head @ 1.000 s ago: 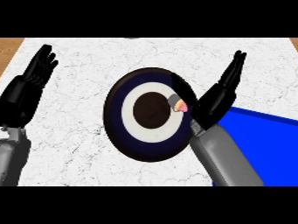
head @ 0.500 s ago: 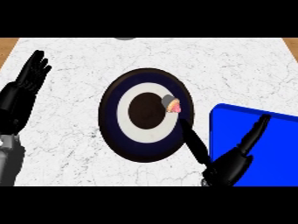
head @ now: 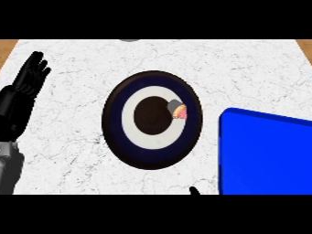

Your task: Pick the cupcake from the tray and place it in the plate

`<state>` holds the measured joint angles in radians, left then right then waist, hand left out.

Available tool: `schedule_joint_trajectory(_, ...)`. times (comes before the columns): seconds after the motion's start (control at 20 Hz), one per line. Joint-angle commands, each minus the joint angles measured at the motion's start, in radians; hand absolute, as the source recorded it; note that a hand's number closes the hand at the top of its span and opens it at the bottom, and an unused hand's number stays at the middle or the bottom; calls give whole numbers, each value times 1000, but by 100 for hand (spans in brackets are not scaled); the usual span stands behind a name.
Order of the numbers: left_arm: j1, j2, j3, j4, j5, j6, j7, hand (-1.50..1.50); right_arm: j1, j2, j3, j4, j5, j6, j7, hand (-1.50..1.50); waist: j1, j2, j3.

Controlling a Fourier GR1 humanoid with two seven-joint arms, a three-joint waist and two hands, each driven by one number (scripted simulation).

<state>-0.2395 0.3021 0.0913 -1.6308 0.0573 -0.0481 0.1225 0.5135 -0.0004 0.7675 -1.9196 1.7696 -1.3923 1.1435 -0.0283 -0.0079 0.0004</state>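
While the cupcake [head: 178, 110] lies tipped on its side on the plate [head: 153, 151], just right of its dark centre, the left hand [head: 27, 84] rests spread, fingers up, holding nothing; beside the blue tray [head: 273, 155], only a tip of the right hand [head: 195, 190] shows, its state unclear.

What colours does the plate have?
The plate has a dark navy rim, a white ring and a dark brown centre, seen in the head view.
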Motion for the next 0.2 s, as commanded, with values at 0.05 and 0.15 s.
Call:
schedule_joint_trajectory(0.05,13,10,22,-19,24,-23,18,0,196,0,81,-52,88,-103,-36,-150,-2,-2,1)
schedule_joint_trajectory(0.15,13,-20,0,-23,-9,8,13,0,160,0,26,-13,104,-104,10,-150,-4,1,1)
